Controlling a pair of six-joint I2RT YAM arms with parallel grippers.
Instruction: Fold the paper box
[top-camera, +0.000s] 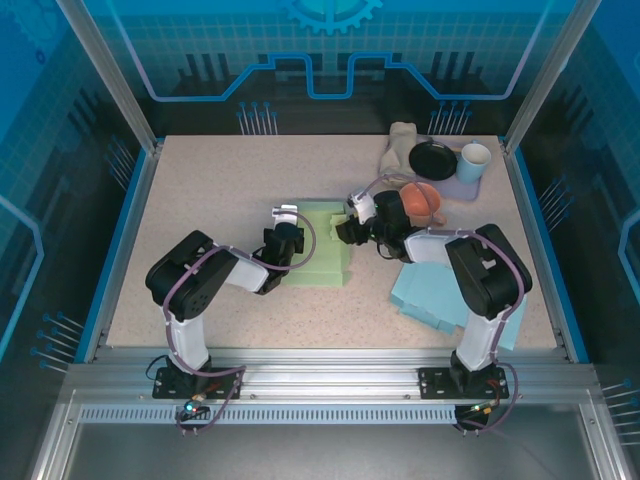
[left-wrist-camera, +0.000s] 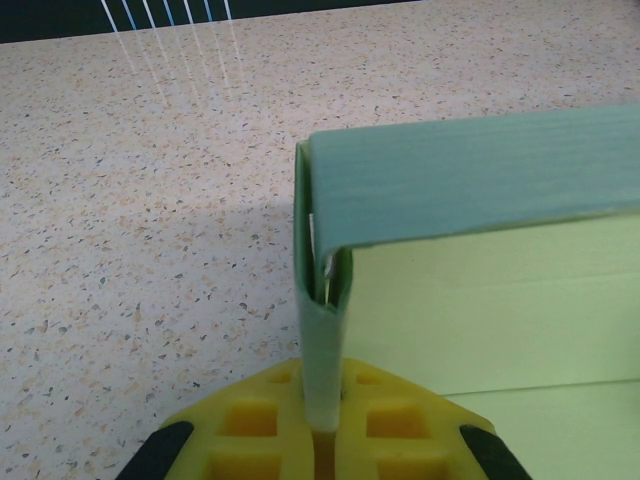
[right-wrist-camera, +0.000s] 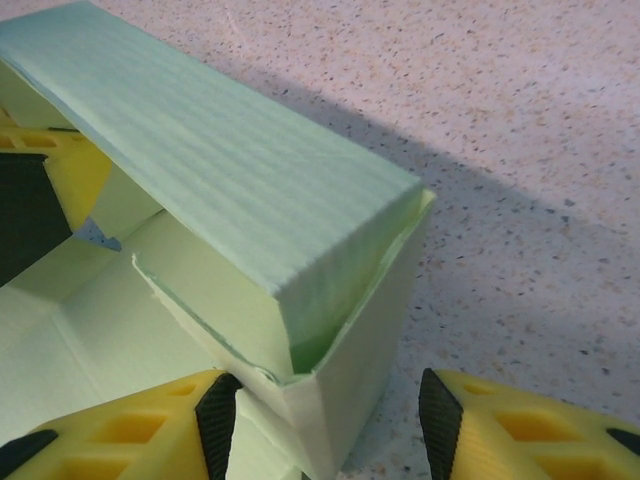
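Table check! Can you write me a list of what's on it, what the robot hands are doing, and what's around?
Surface: speckled beige table.
Job's things: green paper box, partly folded.
Clutter: blue sheets beside the box; cup, black lid and orange object at the far right.
Grippers: left gripper pinches a box wall; right gripper open, straddling a box corner.
Cables: purple cables along the arms.
Surroundings: blue panels, metal frame.
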